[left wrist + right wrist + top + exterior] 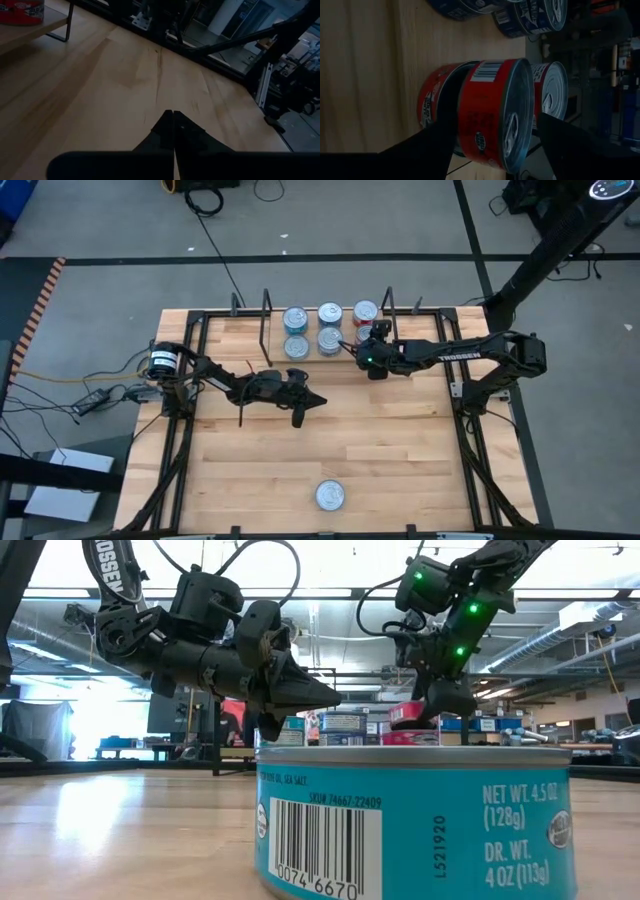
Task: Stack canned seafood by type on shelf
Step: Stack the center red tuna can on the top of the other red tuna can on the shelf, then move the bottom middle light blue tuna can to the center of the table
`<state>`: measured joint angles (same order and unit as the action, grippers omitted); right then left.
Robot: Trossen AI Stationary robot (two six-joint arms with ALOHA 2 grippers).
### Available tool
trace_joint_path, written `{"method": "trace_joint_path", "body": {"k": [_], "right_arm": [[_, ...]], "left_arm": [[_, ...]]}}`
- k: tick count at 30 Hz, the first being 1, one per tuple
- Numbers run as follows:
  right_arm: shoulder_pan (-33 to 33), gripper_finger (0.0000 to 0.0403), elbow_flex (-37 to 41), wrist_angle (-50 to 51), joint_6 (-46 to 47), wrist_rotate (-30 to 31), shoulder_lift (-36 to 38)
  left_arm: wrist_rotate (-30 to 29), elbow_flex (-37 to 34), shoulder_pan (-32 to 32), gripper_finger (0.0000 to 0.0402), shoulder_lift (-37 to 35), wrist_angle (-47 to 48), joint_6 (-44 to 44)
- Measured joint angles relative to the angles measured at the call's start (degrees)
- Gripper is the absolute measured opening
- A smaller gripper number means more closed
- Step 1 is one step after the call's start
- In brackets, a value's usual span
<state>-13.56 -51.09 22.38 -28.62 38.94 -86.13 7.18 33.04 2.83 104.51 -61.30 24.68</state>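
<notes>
Landmark: the shelf (325, 330), a narrow light-wood board at the table's far edge. Left gripper (316, 401) hovers over bare tabletop (400, 450) on the near side of the shelf, off its left half; jaws pressed together, holding nothing, confirmed in the left wrist view. On the shelf, left to right: four blue-label tins (296, 318) in two columns, then red-label tins (366, 311) at the right end. Right gripper (368, 340) is at the shelf's right end, over the red tins. In the right wrist view its fingers (445, 135) stand apart on either side of the top red tin (495, 112), which sits on another red tin; contact cannot be judged. One lone blue tin (330, 496) stands well apart from the shelf, near the table's front edge.
</notes>
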Motion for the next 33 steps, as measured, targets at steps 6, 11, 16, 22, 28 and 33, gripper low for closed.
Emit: {"method": "trace_joint_path", "body": {"k": [6,11,16,22,28,33], "right_arm": [[0.1,0.0287,0.0,0.3,0.0,0.2,0.0],[0.1,0.0290,-1.9,1.8,1.7,0.0,0.0],[-0.2,0.0291,-5.0,2.2,2.0,-1.7,0.0],[-0.9,0.0291,-6.7,4.1,2.1,-3.0,0.0],[0.5,0.0277,-9.3,10.1,2.4,-2.9,0.0],[3.5,0.0214,-17.3,19.4,9.0,-3.4,0.0]], "left_arm": [[0.0,0.0,0.0,0.0000,0.0,0.0,-0.2],[0.1,0.0,0.0,0.0000,0.0,0.0,-0.3],[0.1,0.0,0.0,0.0000,0.0,0.0,-0.3],[0.2,0.0,0.0,0.0000,0.0,0.0,-0.3],[1.4,0.0,0.0,0.0000,0.0,0.0,-0.4],[2.6,0.0,0.0,0.0000,-1.3,0.1,-0.5]]}}
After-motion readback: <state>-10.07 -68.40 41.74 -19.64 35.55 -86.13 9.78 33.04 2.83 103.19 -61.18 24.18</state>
